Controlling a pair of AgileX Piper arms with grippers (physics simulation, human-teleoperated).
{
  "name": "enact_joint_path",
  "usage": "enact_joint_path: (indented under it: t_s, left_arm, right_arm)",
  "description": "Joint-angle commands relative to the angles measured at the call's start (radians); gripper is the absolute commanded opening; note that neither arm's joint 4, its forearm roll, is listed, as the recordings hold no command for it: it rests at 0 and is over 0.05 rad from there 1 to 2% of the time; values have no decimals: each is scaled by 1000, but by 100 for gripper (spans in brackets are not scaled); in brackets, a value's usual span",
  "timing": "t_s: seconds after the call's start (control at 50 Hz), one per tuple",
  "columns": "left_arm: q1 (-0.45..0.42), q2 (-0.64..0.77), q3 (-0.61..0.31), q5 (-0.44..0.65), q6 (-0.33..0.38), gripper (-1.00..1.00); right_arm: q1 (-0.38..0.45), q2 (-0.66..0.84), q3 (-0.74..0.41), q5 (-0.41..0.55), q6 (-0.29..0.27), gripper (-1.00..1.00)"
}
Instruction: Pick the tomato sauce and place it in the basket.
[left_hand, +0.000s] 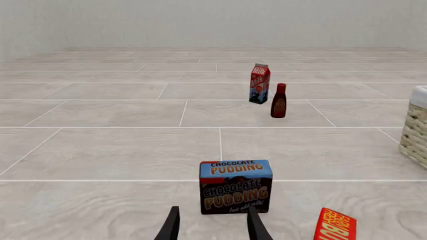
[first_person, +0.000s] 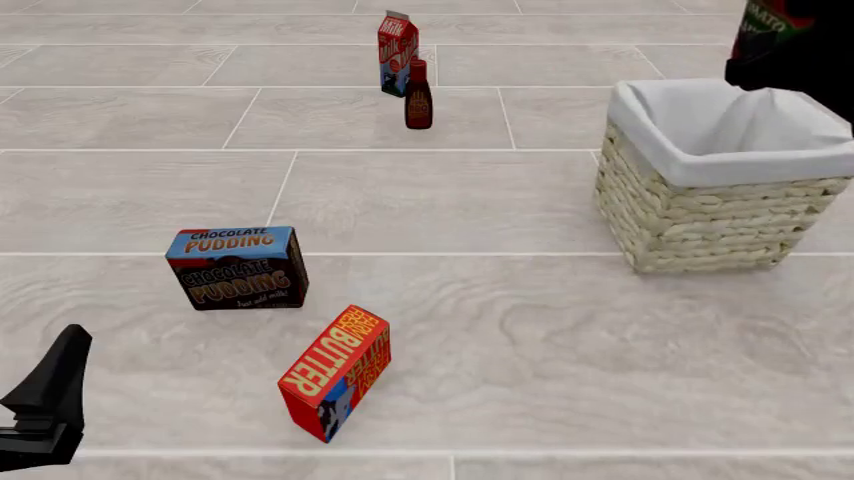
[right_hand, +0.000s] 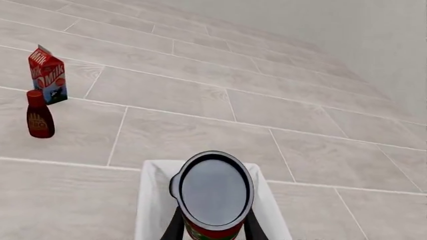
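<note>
My right gripper (right_hand: 213, 222) is shut on the tomato sauce (right_hand: 215, 190), a can with a dark grey flat top and a red label. It holds the can above the basket, whose white lining (right_hand: 152, 200) shows right beneath it. In the front view the can (first_person: 766, 24) and the right gripper (first_person: 785, 58) hang at the top right, over the far rim of the wicker basket (first_person: 694, 215). My left gripper (left_hand: 213, 215) is open and empty, low at the near left (first_person: 47, 400), just short of the chocolate pudding box.
A chocolate pudding box (first_person: 238, 267) stands at the near left, and a butter box (first_person: 335, 372) lies tilted in front of it. A milk carton (first_person: 396, 52) and a dark brown bottle with a red cap (first_person: 418, 95) stand at the far middle.
</note>
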Motion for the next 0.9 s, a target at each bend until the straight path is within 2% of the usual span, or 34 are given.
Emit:
enact_joint_path:
  t_s: [0.02,0.9]
  left_arm:
    - [0,0,0,0,0,100]
    - [0,0,0,0,0,100]
  right_arm:
    - [-20,27,-15,-7,33,-100]
    - [-14,133,-55,-18,90,-100]
